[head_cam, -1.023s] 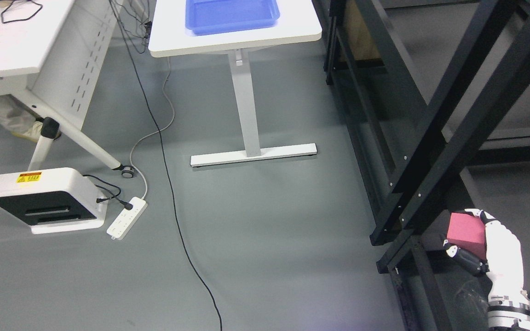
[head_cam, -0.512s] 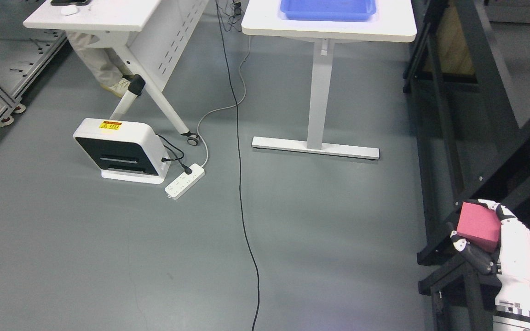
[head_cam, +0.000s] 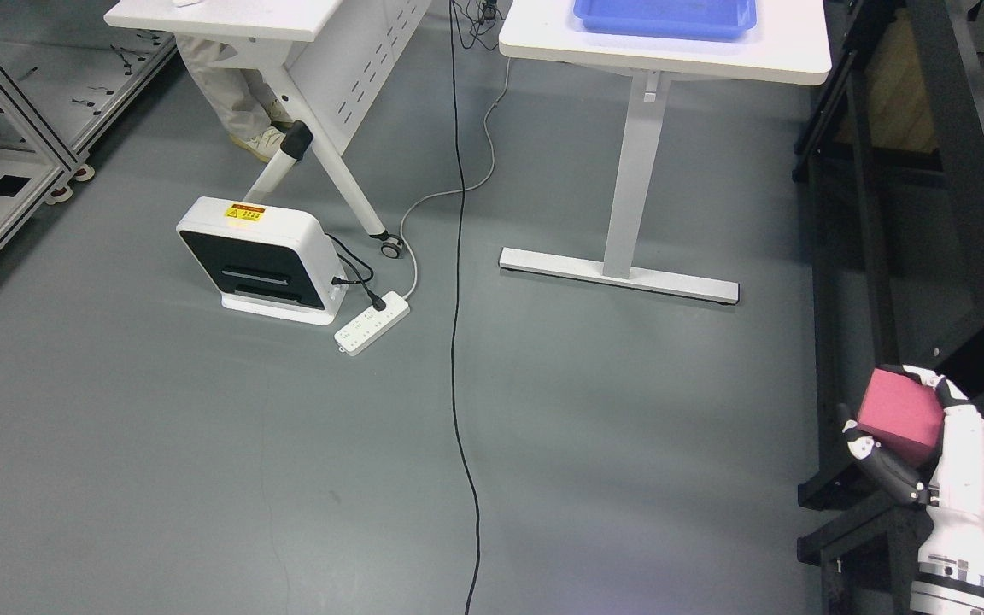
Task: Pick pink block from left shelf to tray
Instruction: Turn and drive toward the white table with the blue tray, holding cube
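Head view: right hand (head_cam: 928,448) has the pink block (head_cam: 900,416), low at the frame's right.
Fingers curled around the block, thumb under it, block clear of the black shelf frame (head_cam: 962,154) beside it. Blue tray (head_cam: 661,19) sits on the white table (head_cam: 663,51) at the top edge, well apart from the hand. Black cable (head_cam: 456,282) runs across the grey floor (head_cam: 159,444) to the left of them both.

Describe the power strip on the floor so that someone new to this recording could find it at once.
Start at the white table carrying the blue tray, then look down-left across the grey floor to the white box with a yellow label. The power strip lies right beside it: flat, white, with a black plug in it, unlike the long black cable running past.
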